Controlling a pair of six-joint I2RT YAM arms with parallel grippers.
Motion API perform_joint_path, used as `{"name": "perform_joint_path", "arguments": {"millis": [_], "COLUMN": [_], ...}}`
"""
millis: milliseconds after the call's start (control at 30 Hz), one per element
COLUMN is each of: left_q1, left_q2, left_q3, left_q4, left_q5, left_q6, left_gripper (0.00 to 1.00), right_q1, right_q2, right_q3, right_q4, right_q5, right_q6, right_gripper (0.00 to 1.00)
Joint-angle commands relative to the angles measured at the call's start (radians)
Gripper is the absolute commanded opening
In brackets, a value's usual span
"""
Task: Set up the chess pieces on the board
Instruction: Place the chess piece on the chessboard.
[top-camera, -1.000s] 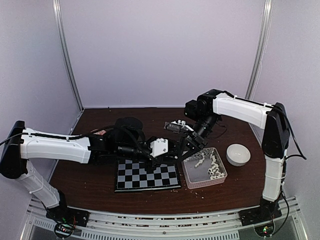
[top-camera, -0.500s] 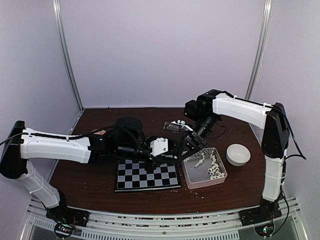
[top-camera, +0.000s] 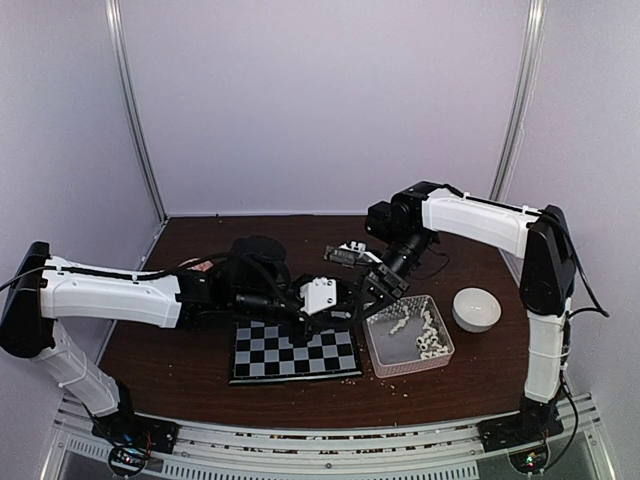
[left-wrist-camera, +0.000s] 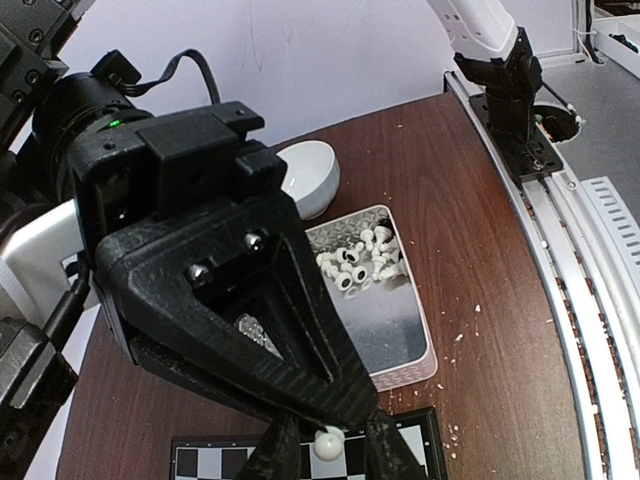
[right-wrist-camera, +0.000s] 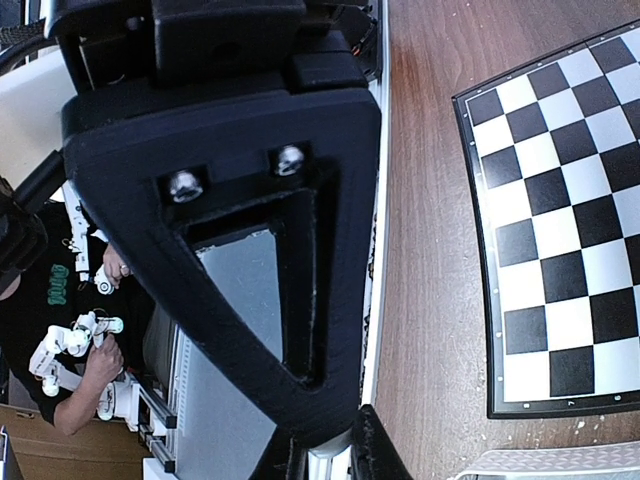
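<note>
From above, the board (top-camera: 293, 352) lies flat on the brown tabletop (top-camera: 170, 365). A clear tray (top-camera: 392, 348) sits just beside its right edge and holds a heap of chess pieces (top-camera: 428, 335). A white bowl (top-camera: 476, 308) stands to the right of the tray. The left fingers (top-camera: 343, 308) hang at the board's far right corner, and the right fingers (top-camera: 377, 293) hang over the tray's far left corner.

In the left wrist view, the left fingers stand slightly spread. One white piece (left-wrist-camera: 327, 443) sits between them; I cannot tell whether it is gripped, or by which fingers.

In the right wrist view, the right fingers (right-wrist-camera: 372, 448) sit close together and pinch a white piece. The board lies off to the right.
</note>
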Motion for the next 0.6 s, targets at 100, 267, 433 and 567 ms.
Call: {"name": "perform_joint_path", "arguments": {"millis": [100,267,433,567], "left_q1": [-0.012,-0.012,-0.012,-0.011], "left_q2": [-0.018,-0.003,-0.018,-0.06], "left_q3": [0.008,0.013,0.003,-0.009], "left_q4": [0.068,0.051,0.033,-0.021], "left_q5": [0.022,0.012,-0.007,-0.051], "left_q6": [-0.001,-0.005,-0.016,-0.043], "left_gripper": [0.18,0.09,0.0,0.0], "right_q1": [0.004,0.004,-0.004,-0.043], "right_q2": [0.02,0.018,0.014,0.0], "right_q3": [0.02,0.024,0.027,0.021], "right_q4": [0.044,0.026,-0.015,-0.021], "right_q5": [0.009,-0.001,-0.018,-0.017], "right_q6": [0.029,0.011,-0.04,-0.055], "right_gripper": [0.08,0.08,0.19,0.58]}}
